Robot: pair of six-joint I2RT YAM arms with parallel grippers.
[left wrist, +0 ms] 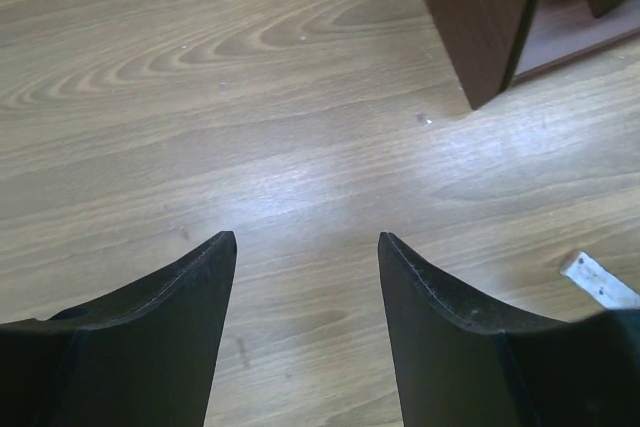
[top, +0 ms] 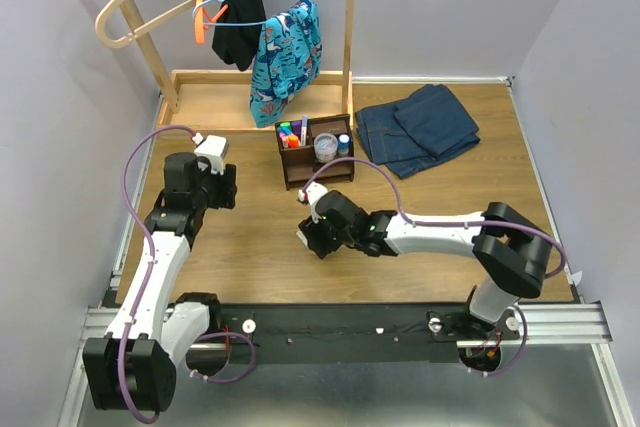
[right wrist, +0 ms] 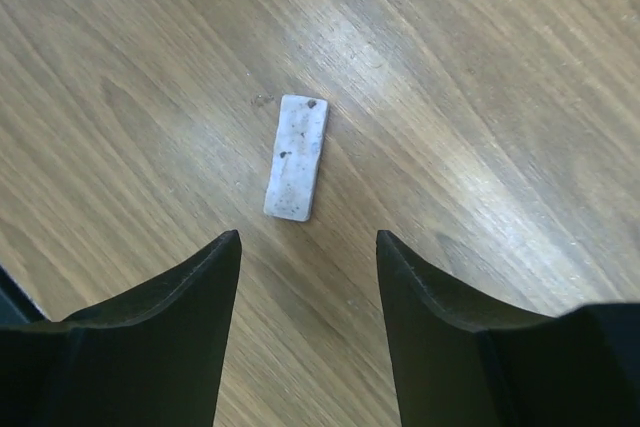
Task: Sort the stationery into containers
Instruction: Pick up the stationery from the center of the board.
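Item: small white eraser point(right wrist: 297, 157). It lies flat on the wooden table point(top: 255, 252), middle of the right wrist view, just ahead of the right gripper point(right wrist: 308, 237) and apart from it.
Right gripper: jaws spread well apart, nothing held.
Left gripper point(left wrist: 306, 239): jaws spread likewise, empty, over bare wood.
Dark brown organiser point(top: 320, 176): above centre in the overhead view. It holds coloured markers point(top: 291, 132) at its left, a clear round tub point(top: 326, 147) and a blue-capped bottle point(top: 344, 143) at its right.
Folded jeans point(top: 420, 127): upper right.
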